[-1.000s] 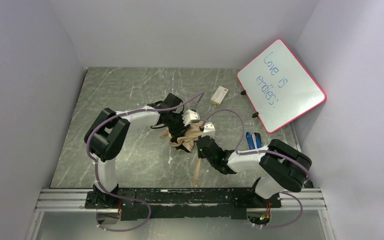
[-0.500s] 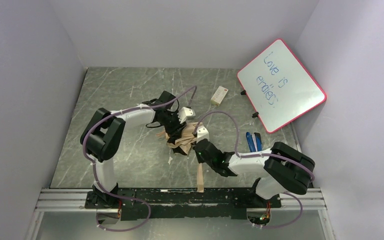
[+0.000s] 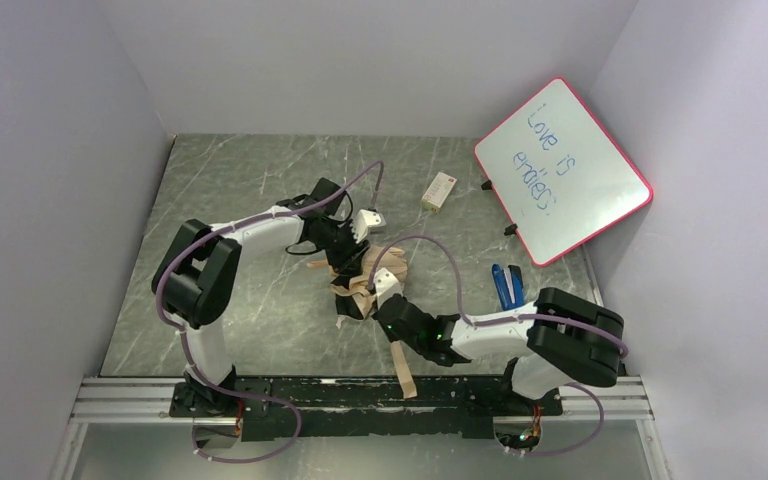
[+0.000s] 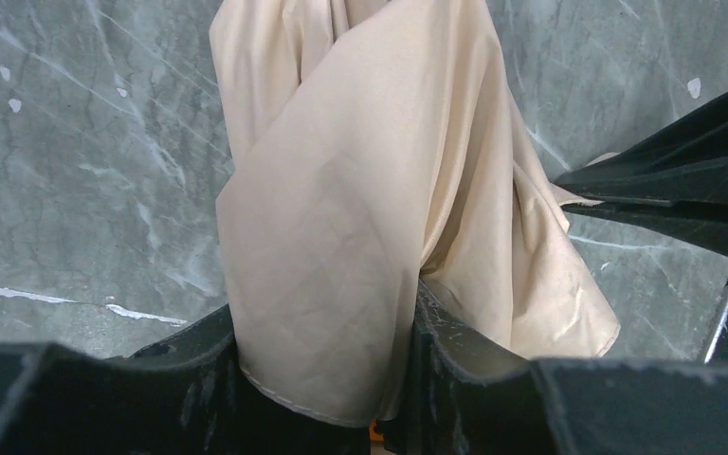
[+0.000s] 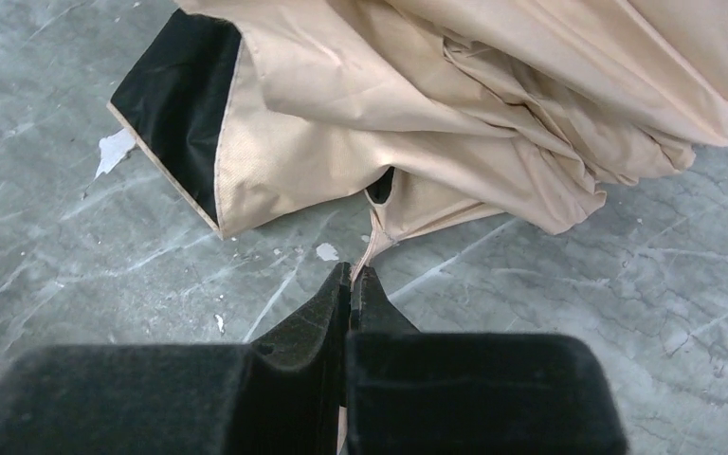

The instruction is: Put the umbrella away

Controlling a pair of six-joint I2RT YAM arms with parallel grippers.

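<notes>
Your umbrella [image 3: 365, 283] lies collapsed and crumpled on the grey marbled surface [image 3: 240, 180], about the middle of the top view, between the two arms. Tan side faces out. In the right wrist view a flipped corner shows the black lining [image 5: 171, 90] at the upper left of the frame. Your left arm [image 3: 260, 230] reaches in from the left of the frame, and its jaws hold the umbrella at its upper-left side. In the left wrist view a thick fold of tan fabric [image 4: 360, 209] hangs between the two fingers [image 4: 474, 379], which stand part way apart with the cloth filling the gap. Your right arm [image 3: 490, 332] comes in low from the lower right of the frame, its jaws at the lower edge of the bundle. They are closed tight, pinching the thin tan strap [image 5: 372, 248] where it leaves the fabric. The right wrist view shows the strap running down into the seam between the fingertips [image 5: 336, 294]. In the top view a tan strip trails from under that arm toward the bottom edge of the surface. Handle and shaft: cannot tell from these views. Pink-framed whiteboard [image 3: 563, 170] leans at upper right, blue writing on it. Small blue object [image 3: 506, 283] lies below it, near the right arm. Small cream box [image 3: 440, 190] sits above the umbrella, well apart from it.
</notes>
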